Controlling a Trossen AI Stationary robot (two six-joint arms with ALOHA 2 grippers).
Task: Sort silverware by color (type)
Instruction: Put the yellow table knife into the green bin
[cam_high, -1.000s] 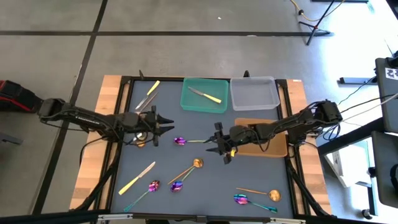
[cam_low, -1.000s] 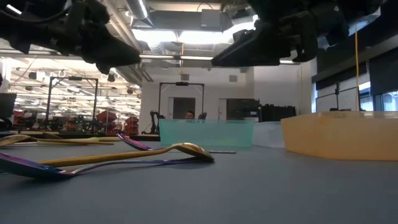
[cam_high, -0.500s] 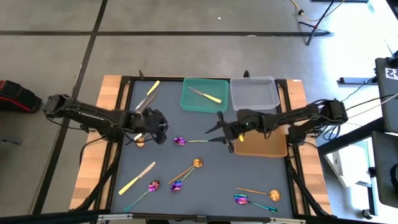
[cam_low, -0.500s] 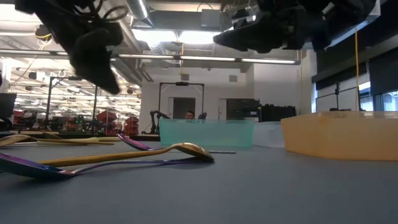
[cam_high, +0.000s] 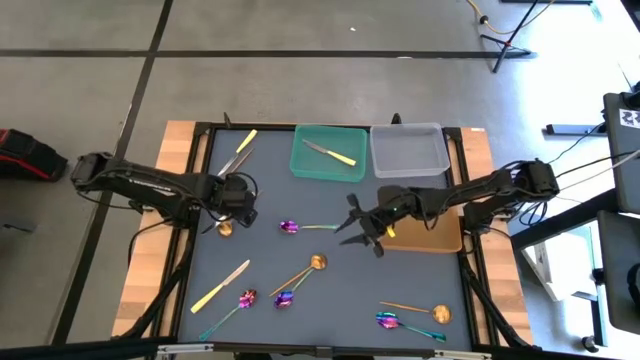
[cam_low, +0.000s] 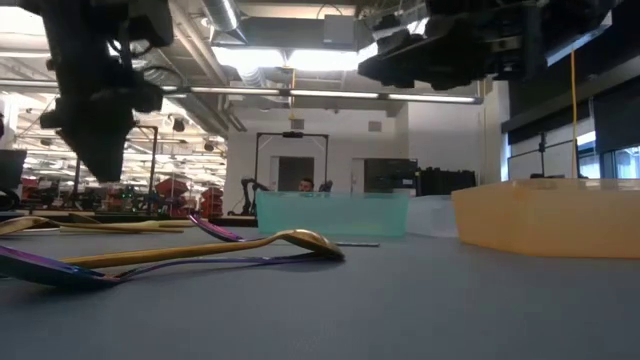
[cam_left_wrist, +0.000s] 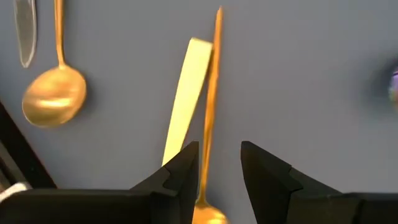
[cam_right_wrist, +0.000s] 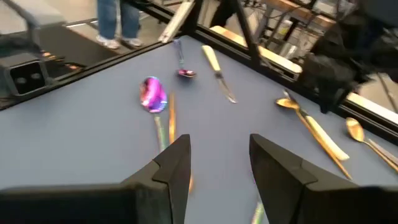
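Observation:
My left gripper (cam_high: 238, 206) points down over the table's left part, open. In its wrist view (cam_left_wrist: 219, 149) the fingers stand on either side of a copper spoon's handle (cam_left_wrist: 210, 106), near the bowl (cam_left_wrist: 208, 215), with a pale yellow knife (cam_left_wrist: 185, 93) beside it. I cannot tell whether they touch the spoon. My right gripper (cam_high: 359, 223) is open and empty above the table's middle, by the teal handle of a purple-blue spoon (cam_high: 291, 227). That spoon lies mostly hidden behind the right finger in the right wrist view (cam_right_wrist: 152, 96).
A green tray (cam_high: 300, 165) holds a knife (cam_high: 331, 152). A grey tray (cam_high: 408, 150) and an orange tray (cam_high: 440, 240) stand at the far right. Knives (cam_high: 240, 150) lie far left. A knife (cam_high: 221, 286) and several spoons (cam_high: 305, 270) (cam_high: 400, 322) lie near.
My left gripper has tipped from lying level, pointing at the table's right edge, to pointing down. It has drawn a little toward the left edge and come down over the copper spoon. My right gripper has turned somewhat and shifted slightly toward the right edge, staying open.

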